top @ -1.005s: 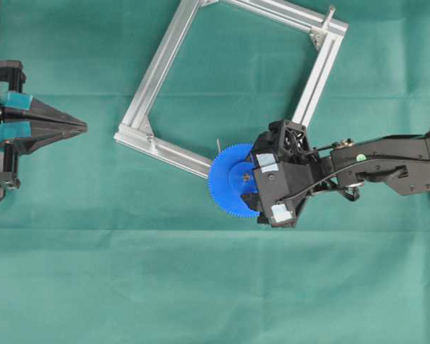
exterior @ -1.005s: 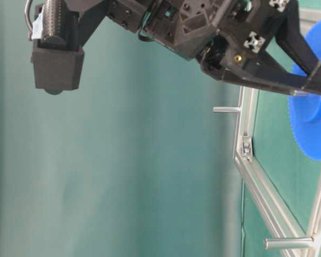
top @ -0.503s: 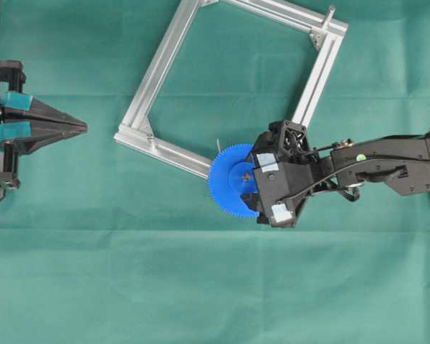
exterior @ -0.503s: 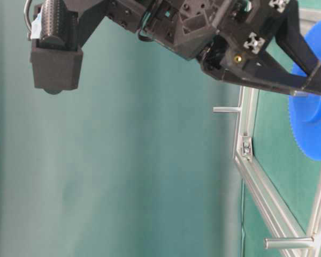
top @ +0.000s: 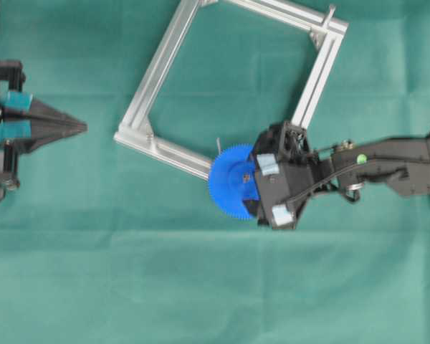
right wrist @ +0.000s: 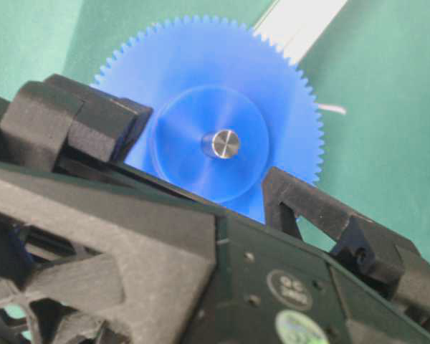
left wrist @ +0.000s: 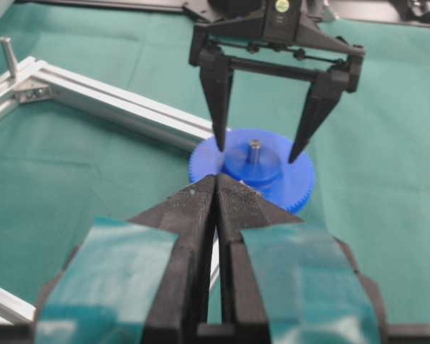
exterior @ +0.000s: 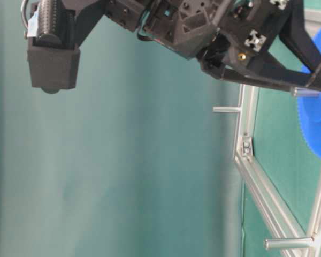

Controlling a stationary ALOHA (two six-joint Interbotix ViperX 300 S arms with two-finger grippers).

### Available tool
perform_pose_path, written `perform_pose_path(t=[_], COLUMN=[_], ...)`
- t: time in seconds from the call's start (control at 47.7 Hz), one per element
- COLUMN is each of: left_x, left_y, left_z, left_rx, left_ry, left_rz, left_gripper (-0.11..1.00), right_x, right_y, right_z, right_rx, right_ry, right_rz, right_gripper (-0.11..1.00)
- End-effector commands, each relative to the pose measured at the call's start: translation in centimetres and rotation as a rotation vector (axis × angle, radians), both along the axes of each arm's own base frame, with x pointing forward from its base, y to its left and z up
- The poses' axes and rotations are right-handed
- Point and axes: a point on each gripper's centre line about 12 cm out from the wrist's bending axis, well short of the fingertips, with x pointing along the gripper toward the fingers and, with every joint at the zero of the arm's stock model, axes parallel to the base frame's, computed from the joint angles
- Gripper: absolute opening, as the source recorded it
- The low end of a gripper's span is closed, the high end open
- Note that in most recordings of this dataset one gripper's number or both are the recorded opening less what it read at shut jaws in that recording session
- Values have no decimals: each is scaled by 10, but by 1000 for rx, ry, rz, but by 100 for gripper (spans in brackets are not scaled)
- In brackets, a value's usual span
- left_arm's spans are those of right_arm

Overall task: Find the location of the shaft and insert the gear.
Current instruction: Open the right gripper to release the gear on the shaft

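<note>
The flat bright-blue toothed plastic gear [right wrist: 222, 122] sits with the silver metal shaft [right wrist: 222, 143] through its raised hub; the right gripper [left wrist: 259, 147] stands spread, clear of it; the left gripper [left wrist: 215, 193] is closed, empty.

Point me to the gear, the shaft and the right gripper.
gear [right wrist: 287, 93]: right wrist view, toothed blue face beside the hub.
shaft [right wrist: 223, 143]: right wrist view, silver end poking through the hub.
right gripper [left wrist: 260, 150]: left wrist view, midway between its spread fingertips, either side of the hub.
</note>
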Motion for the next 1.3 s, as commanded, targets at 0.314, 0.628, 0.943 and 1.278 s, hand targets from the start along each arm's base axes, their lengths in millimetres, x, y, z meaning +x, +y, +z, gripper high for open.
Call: perform_pose_path(t=[0.314,0.628,0.943,1.278], left_x=[2,2,2,2], left_y=[1,1,1,1], left_z=[3,3,4,4], left_rx=[-1,-1,-3,-1], left_ry=[-6,-6,-8,-8], left_rz=[3,3,4,3], left_gripper=[1,1,1,1], right_x=[4,-2,-14,-17], right_y=[2,2,2,2], right_z=[25,52,78,79], right_rx=[3,-4,-7,-8], right_ry=[-72,-130,-173,-173], right_rz=[8,19,19,19], right_gripper=[89,89,89,89])
